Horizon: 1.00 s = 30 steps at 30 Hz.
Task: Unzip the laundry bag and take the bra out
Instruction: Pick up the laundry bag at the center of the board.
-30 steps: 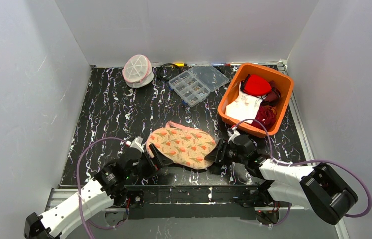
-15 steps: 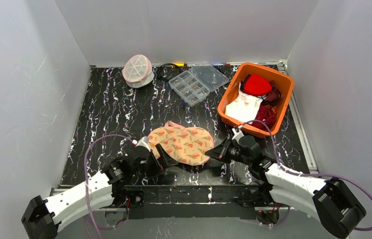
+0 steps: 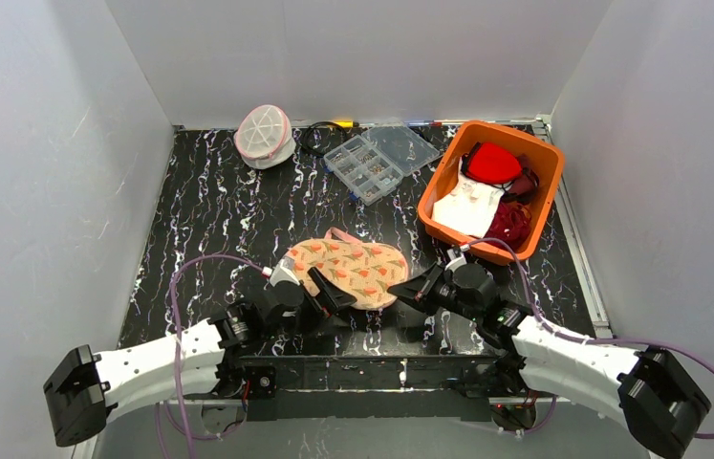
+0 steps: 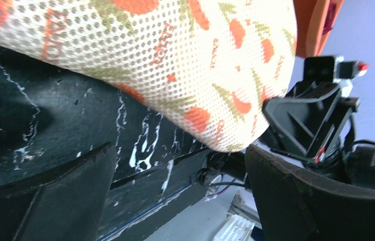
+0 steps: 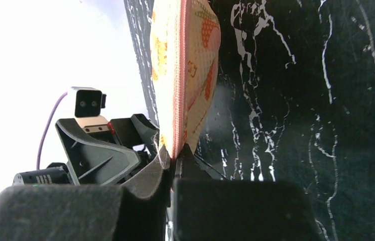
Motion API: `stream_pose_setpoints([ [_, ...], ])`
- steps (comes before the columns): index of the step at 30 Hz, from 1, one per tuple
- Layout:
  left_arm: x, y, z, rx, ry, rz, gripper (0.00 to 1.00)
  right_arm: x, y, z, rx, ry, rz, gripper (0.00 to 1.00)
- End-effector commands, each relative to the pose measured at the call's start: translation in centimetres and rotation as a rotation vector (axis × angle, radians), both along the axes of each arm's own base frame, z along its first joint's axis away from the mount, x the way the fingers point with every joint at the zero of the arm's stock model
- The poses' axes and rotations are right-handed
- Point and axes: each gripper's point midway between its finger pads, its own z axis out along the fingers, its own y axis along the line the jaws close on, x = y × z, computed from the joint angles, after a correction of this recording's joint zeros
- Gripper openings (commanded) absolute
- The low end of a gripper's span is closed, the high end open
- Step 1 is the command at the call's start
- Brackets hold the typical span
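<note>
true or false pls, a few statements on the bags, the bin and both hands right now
1. The right hand is shut on the pink-zipped edge of the patterned mesh pouch. True.
2. The left hand is clamped on that pouch. False: its fingers stand wide open, with the pouch's edge over the gap.
3. The white laundry bag sits inside the orange bin. False: it stands on the table at the far left, by the back wall.
4. The clear compartment box lies between the laundry bag and the bin. True.
5. The bin is empty. False: it holds red and white items.
</note>
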Motion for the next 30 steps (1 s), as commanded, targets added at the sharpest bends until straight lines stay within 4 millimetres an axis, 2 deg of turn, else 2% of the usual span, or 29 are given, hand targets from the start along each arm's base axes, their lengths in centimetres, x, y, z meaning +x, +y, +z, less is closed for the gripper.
stream_pose_setpoints([
  [1, 2.3, -0.6, 1.9, -0.074, -0.038, 0.143, 0.98, 0.9, 0.9, 2.8, 0.106, -0.008, -0.105, 0.01],
  [6, 3.1, 0.3, 1.2, -0.093, -0.015, 0.249, 0.92, 0.6, 1.6, 3.7, 0.145, -0.017, -0.12, 0.01],
  [12, 3.9, 1.5, 0.2, -0.126, 0.013, 0.358, 0.82, 0.7, 1.4, 4.0, 0.167, -0.039, -0.133, 0.01],
  [18, 4.0, 0.8, -0.9, -0.106, 0.071, 0.377, 0.68, 0.6, 1.4, 3.5, 0.162, -0.039, -0.133, 0.01],
  [28, 5.1, 0.6, -1.3, -0.079, 0.081, 0.445, 0.58, 0.0, 1.5, 3.1, 0.158, -0.04, -0.113, 0.01],
  [30, 5.3, 0.6, -1.5, -0.076, 0.08, 0.457, 0.59, -0.3, 1.6, 3.1, 0.16, -0.038, -0.108, 0.01],
])
